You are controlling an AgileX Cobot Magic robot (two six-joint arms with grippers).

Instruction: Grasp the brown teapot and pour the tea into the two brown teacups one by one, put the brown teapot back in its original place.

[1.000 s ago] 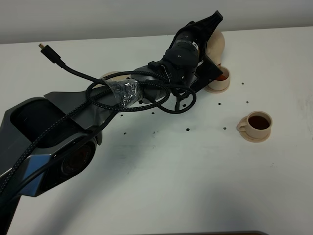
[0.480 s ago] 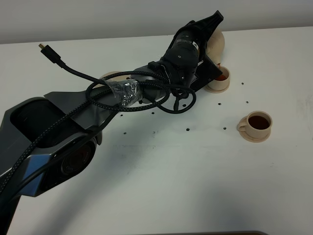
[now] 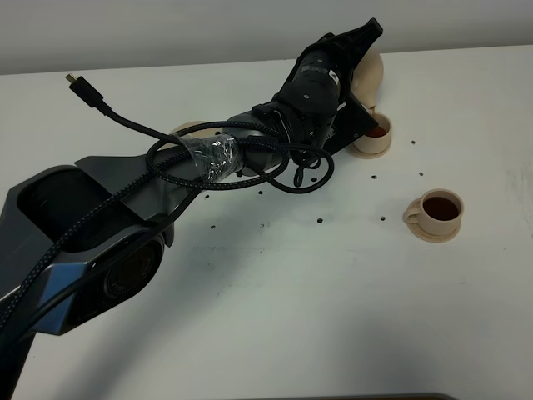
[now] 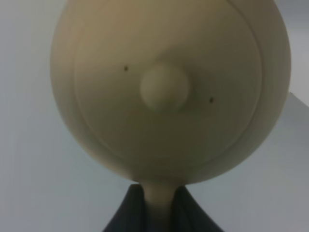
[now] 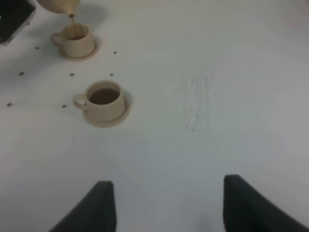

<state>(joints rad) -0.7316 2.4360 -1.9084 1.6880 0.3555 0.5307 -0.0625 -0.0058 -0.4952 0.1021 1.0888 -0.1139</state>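
grips the brown teapot (image 4: 164, 92) tight in the left gripper (image 4: 158, 207), barely shifted. still pours into far teacup (image 3: 374, 135); near teacup (image 3: 439, 213) full.

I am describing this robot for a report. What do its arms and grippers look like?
The left arm is dark grey to black, with rounded links. Black braided cables loop around it; one ends in a loose plug. Clear shiny tape wraps one link. The left gripper and right gripper have dark fingers.

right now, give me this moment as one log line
left tool shut on teapot; pouring into far cup; near cup holds tea; right tool open, empty
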